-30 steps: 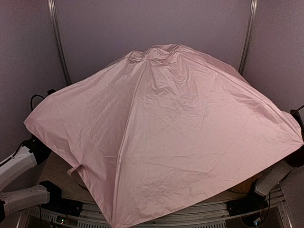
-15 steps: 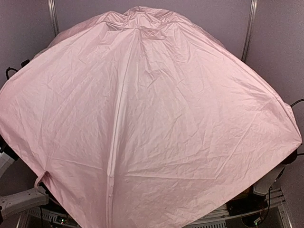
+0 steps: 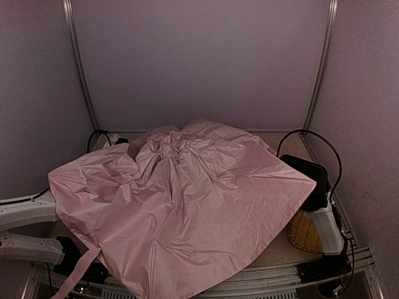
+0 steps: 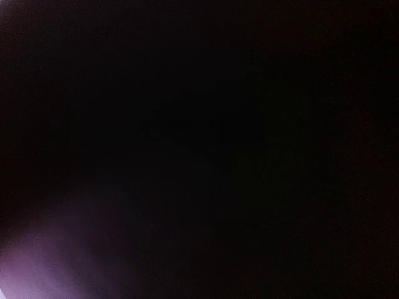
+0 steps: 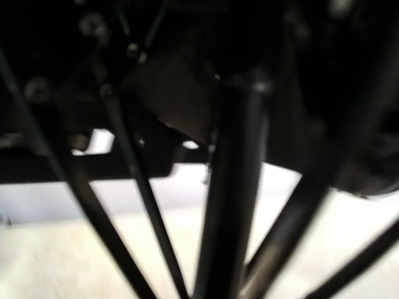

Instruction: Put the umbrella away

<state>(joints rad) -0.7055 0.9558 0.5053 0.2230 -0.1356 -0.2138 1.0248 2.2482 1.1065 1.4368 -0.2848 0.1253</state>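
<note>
Reaching under the umbrella (image 3: 187,205) from both sides, because its pale pink canopy lies slack and crumpled across most of the table (image 3: 280,249) and hides whatever needs gripping. My left arm (image 3: 25,215) goes in under the left hem, and the left gripper is buried there. The left wrist view is nearly black, so I cannot tell if those jaws are released or grasping. My right arm (image 3: 327,227) enters at the right hem, just beside the woven tray (image 3: 305,232), which pokes out from under the fabric. The right wrist view shows thin black ribs (image 5: 134,187) and a thicker dark bar (image 5: 227,205), likely the shaft, close and blurred. I cannot make out my own fingers, so I cannot tell if the right gripper is clenched on anything. My guess is that the right side is there to steady the frame underneath. The strap (image 3: 81,274) dangles off the near left edge. Black cable (image 3: 312,140) loops at the back right. No brand, label or writing is readable anywhere.
</note>
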